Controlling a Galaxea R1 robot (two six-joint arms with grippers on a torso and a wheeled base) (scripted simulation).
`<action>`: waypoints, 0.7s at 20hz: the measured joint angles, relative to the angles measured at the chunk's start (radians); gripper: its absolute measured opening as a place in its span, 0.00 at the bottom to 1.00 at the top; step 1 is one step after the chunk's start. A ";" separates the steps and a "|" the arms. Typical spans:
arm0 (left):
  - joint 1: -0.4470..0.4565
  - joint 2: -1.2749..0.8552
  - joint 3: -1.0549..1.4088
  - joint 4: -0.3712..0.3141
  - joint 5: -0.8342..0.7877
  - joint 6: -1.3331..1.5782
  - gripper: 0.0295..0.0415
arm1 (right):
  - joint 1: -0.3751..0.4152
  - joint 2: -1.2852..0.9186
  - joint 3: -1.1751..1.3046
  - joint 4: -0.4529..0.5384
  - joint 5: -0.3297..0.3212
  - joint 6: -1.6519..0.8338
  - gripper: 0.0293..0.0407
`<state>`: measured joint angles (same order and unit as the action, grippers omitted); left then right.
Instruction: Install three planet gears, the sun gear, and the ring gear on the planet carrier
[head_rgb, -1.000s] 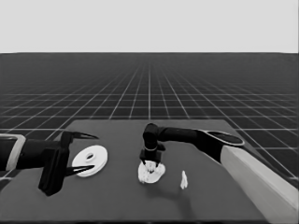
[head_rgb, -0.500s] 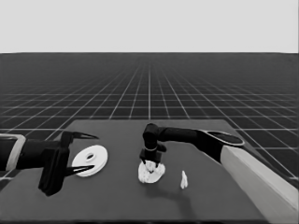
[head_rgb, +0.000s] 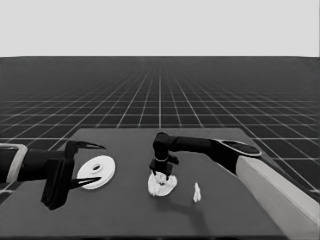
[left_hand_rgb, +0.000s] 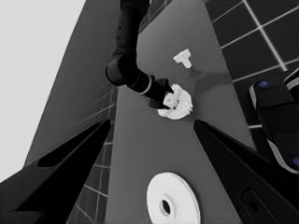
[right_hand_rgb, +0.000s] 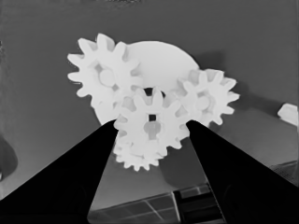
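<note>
While the left tool (head_rgb: 85, 165) waits open, the right tool (right_hand_rgb: 150, 128) clasps a gear (right_hand_rgb: 150, 123) above the smaller round part (right_hand_rgb: 161, 60).

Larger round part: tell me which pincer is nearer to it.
Left. The left pincer waits at the table's left end, right by the larger round part. The right pincer is farther off, at the gears on the smaller round part.
</note>
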<state>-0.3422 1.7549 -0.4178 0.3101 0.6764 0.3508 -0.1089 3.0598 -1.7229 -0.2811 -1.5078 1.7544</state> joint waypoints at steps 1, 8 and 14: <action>0.000 0.000 0.000 0.000 0.000 0.000 0.75 | 0.000 0.000 0.000 0.000 0.000 0.010 0.14; 0.000 0.000 0.000 0.000 0.000 0.000 0.75 | 0.000 0.000 0.000 0.000 0.000 0.084 0.14; 0.000 0.000 0.000 0.000 0.000 0.000 0.75 | -0.002 -0.001 -0.001 0.000 0.000 0.147 0.14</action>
<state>-0.3422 1.7549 -0.4178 0.3101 0.6764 0.3508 -0.1112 3.0592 -1.7234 -0.2813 -1.5077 1.9010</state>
